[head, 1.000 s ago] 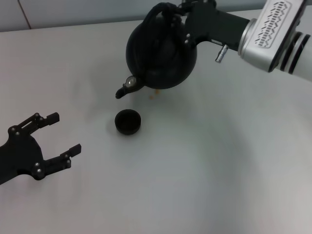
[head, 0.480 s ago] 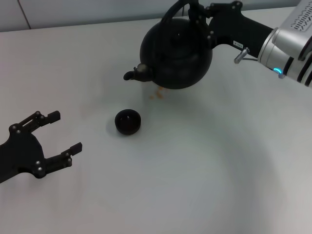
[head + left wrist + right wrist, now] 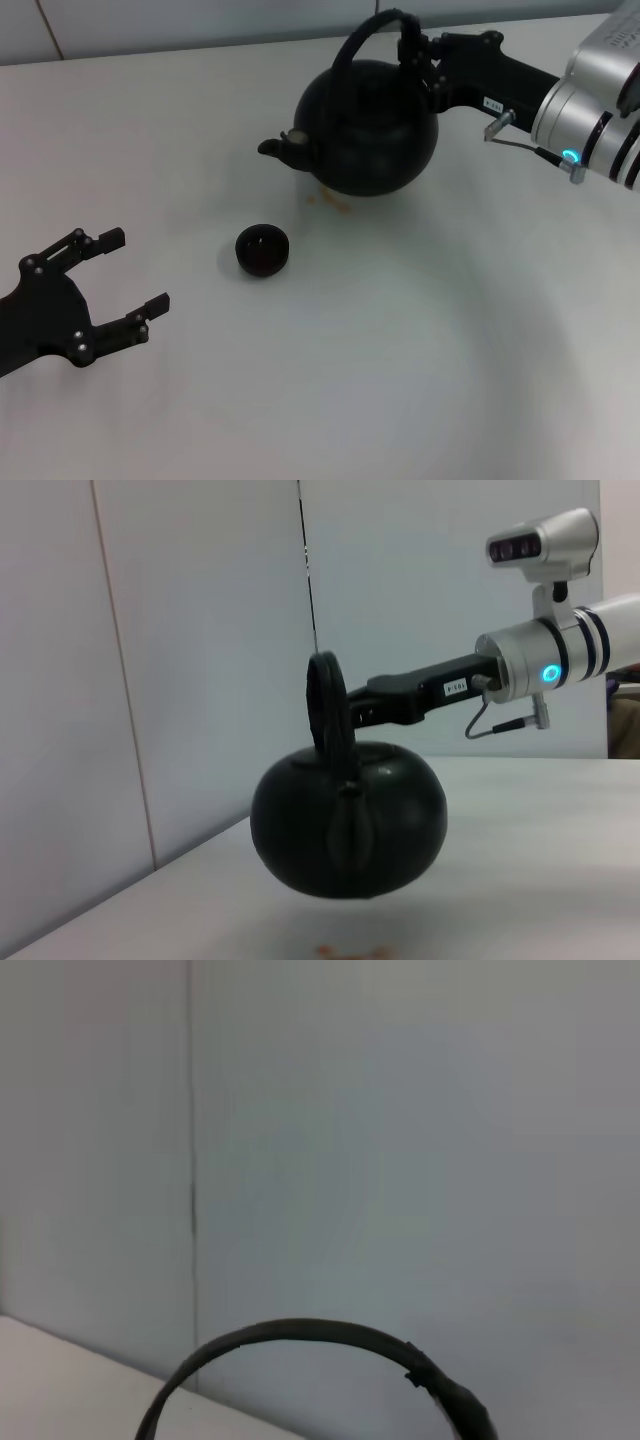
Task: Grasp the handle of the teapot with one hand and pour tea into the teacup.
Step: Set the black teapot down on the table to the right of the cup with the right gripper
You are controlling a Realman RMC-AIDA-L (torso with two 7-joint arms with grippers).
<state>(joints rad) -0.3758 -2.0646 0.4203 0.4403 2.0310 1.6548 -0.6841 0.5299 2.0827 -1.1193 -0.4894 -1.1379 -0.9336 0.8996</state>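
Right gripper is clamped on the handle near the top of the arch, on its right side, and the teapot hangs from it at the far side of the table. In the left wrist view the pot is clearly off the surface, hanging about level, with a gap and shadow under it. Spout points left and sits roughly horizontal, so nothing is coming out right now.

The teacup is nearer and to the left of the pot, well apart from the spout tip. There's a small orange-ish spot on the table just under the pot; can't tell what it is.

My take: the pot isn't lined up over the cup. To pour well you'd want the spout tip right above the cup's mouth first, then tilt slowly, because that cup is tiny compared with the pot and a fast tilt would overshoot it.

Left gripper is parked near-left, fingers spread, holding nothing.
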